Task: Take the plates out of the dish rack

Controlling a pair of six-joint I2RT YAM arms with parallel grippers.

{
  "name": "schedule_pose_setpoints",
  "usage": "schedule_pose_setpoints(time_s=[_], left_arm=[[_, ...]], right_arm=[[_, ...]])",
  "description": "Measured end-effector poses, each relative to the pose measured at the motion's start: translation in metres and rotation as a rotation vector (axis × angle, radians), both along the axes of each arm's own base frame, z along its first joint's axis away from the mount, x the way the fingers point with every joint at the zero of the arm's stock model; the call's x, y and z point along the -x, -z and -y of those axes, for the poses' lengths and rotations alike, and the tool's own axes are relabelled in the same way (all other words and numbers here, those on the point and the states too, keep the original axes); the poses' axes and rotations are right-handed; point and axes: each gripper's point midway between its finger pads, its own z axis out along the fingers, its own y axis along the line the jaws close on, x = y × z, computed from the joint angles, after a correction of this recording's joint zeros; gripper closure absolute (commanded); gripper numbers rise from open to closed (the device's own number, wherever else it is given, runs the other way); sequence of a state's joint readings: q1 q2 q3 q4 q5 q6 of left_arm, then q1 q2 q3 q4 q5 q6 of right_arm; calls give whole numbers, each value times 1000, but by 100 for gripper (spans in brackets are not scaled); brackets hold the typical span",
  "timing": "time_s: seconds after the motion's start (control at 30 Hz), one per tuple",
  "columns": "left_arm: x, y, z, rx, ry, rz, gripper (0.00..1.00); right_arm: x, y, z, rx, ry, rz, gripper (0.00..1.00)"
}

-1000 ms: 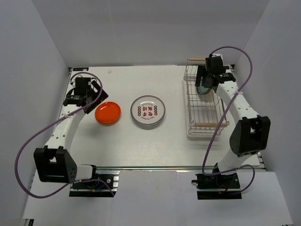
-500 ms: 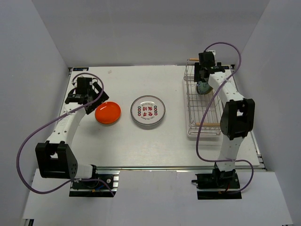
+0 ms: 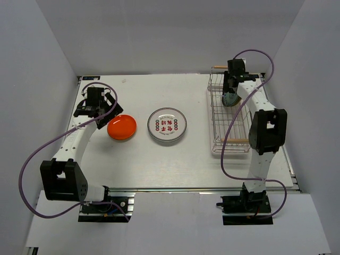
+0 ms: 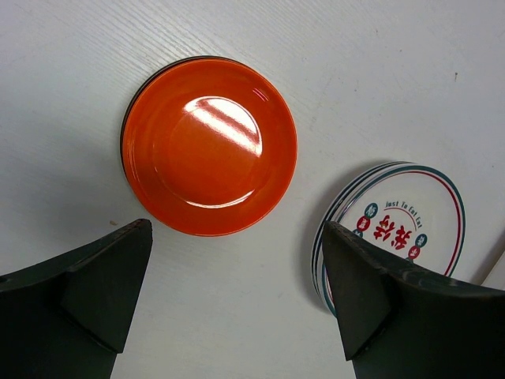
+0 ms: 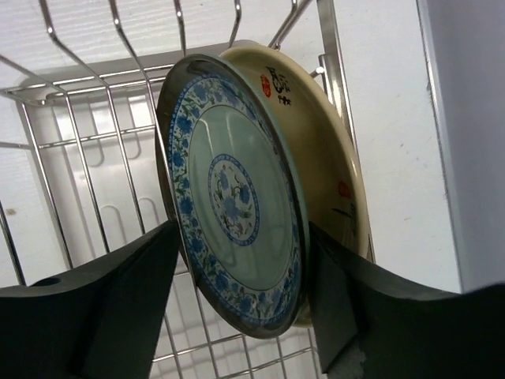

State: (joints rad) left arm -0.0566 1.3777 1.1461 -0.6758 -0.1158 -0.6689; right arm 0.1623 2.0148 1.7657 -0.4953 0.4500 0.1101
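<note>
The dish rack (image 3: 222,123) stands at the right of the table. At its far end two plates stand on edge: a green plate with blue flower rim (image 5: 233,197) and a tan-yellow plate (image 5: 335,170) behind it. My right gripper (image 3: 231,85) reaches down there. In the right wrist view it (image 5: 243,229) is open, with one finger on each side of the blue-rimmed plate; the right finger sits between the two plates. An orange-red plate (image 3: 121,127) and a stack of white plates with red motifs (image 3: 167,125) lie flat on the table. My left gripper (image 4: 237,229) is open and empty above them.
The rack's wire wall (image 5: 79,158) runs close around the plates. Its wooden handles (image 3: 234,140) sit at both short ends. The white enclosure wall (image 3: 297,79) stands just right of the rack. Purple cables loop from both arms.
My right arm has swung toward the rack's far end and lowered its gripper over the standing plates. The left arm has barely moved.
</note>
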Motion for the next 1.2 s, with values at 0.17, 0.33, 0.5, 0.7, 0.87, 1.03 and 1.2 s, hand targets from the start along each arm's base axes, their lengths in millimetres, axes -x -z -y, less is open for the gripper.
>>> schedule_pose_setpoints(time_s=[0.17,0.33,0.5,0.7,0.87,1.03,1.2], left_arm=[[-1,1,0,-2,3,-1,2],[-1,1,0,-4,6,0,2],[-1,1,3,8,20,4,2],[-2,2,8,27,42,7,2],[-2,9,12,44,57,7,2],[-1,11,15,58,69,4,2],[-2,10,19,74,83,11,2]], right_arm=[[-2,2,6,-42,18,4,48],[-4,0,13,-58,39,11,74],[-6,-4,15,-80,38,20,88],[-7,-7,14,-70,8,14,100],[-7,-9,13,-57,-22,6,100],[-5,-15,14,-42,-39,8,100],[2,-45,17,-29,-44,53,100]])
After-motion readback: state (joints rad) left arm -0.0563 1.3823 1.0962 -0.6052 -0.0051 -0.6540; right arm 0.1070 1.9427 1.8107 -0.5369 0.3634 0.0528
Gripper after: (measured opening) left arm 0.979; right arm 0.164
